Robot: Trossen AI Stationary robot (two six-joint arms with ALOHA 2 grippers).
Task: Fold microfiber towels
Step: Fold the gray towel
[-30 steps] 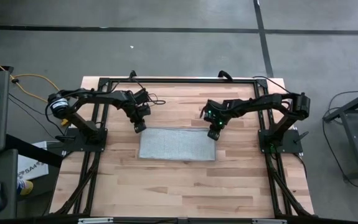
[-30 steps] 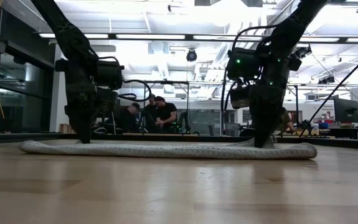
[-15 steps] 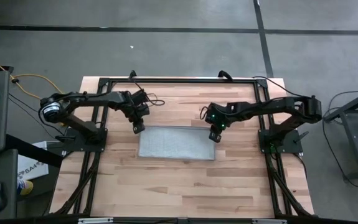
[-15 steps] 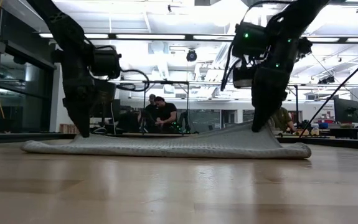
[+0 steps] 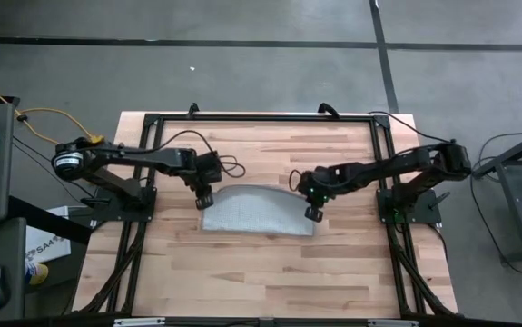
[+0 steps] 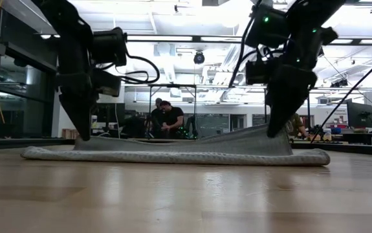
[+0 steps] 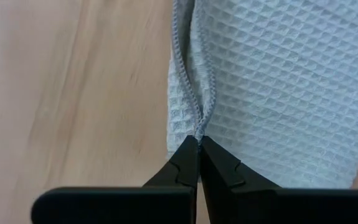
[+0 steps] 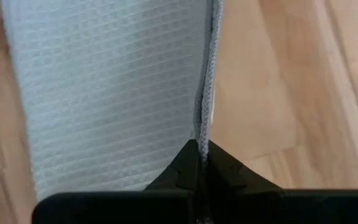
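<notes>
Microfiber towel (image 5: pixel 259 211), pale grey with a waffle weave, sits at the centre of the high view on the wooden table (image 5: pixel 270 272), and it's on the move! A second ago it lay flat as a neat rectangle; now its far edge bows upward into an arc, lifted off the boards at both far corners.

Left gripper (image 5: pixel 202 199) is clamped tight on the towel's far left corner, sitting just left of centre in the high view, and it has slid lower in that frame than a second back. The left wrist view confirms it: the dark fingertips (image 7: pixel 188 163) meet with the stitched hem pinched between them.

Right gripper (image 5: pixel 312 212), just right of centre in the high view, is closed on the far right corner, and it too has come down the frame since the earlier picture. In its wrist view the hem runs straight into the closed tips.

Low view now: the far layer rises in a slope toward the right gripper (image 6: pixel 277 129), where earlier the cloth lay as a low roll. The near edge rests on the table.

Hard to make out: the underside of the raised layer, and the figures (image 6: pixel 163 118) seated in the room behind, are dim.
</notes>
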